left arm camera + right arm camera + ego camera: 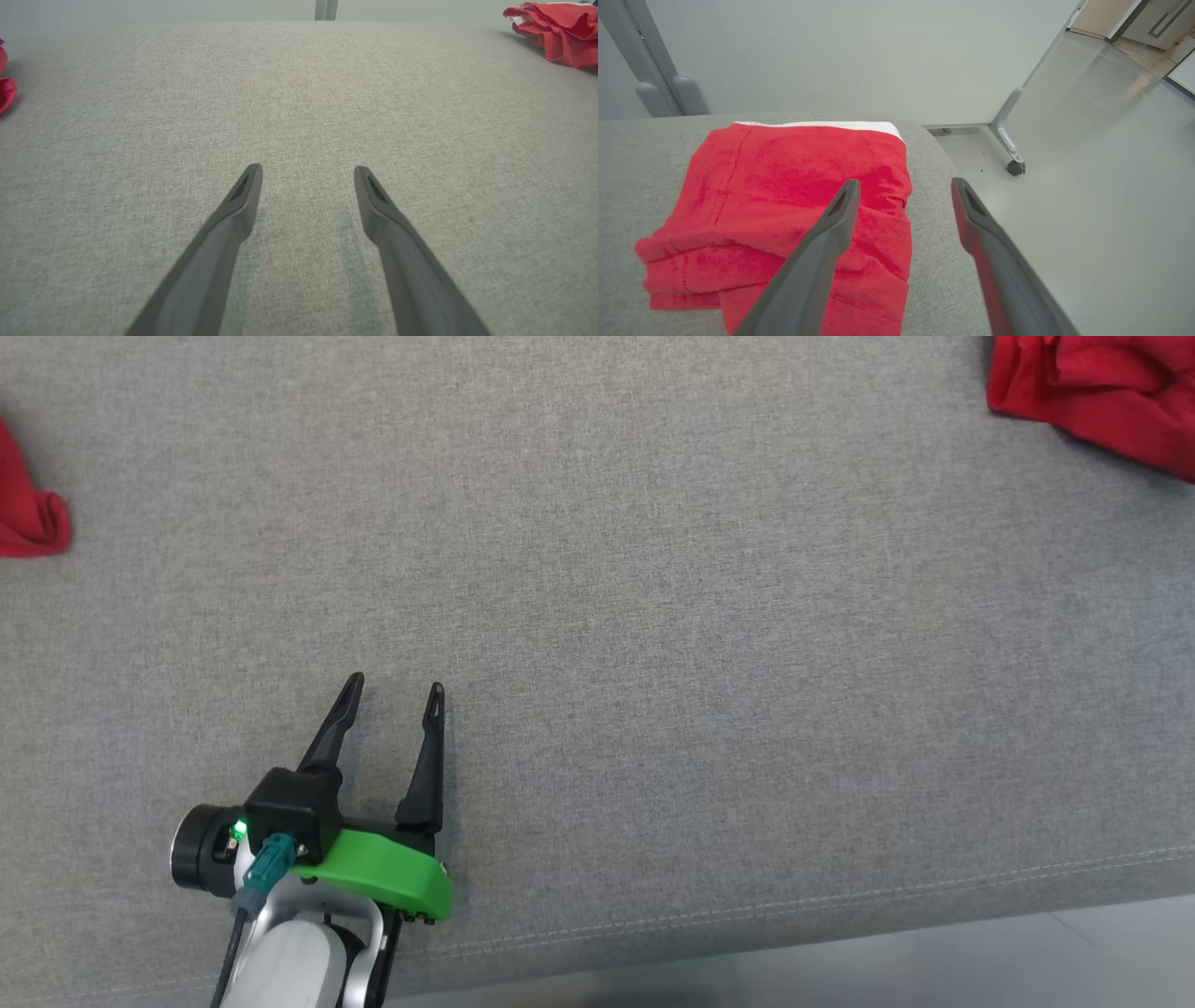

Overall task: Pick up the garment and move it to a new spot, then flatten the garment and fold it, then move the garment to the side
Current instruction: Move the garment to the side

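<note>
Your right pincer [904,182] stands wide, holding nothing. The garment [784,186], red with a white band, lies folded on the grey cushion [626,186], directly beneath one of its fingers. The other finger hangs past the cushion's edge, over the floor [1087,210]. Whether the first finger touches the fabric cannot be told.

Your left pincer [396,684] is also wide and bare, low over open cushion. The garment is far ahead of it to the right, and a second red cloth [28,513] lies far off to its left.

The risk is a snag. If a right finger catches the top layer as you pull away, it would likely tug the fold open or drag the garment over the edge just beside it.
</note>
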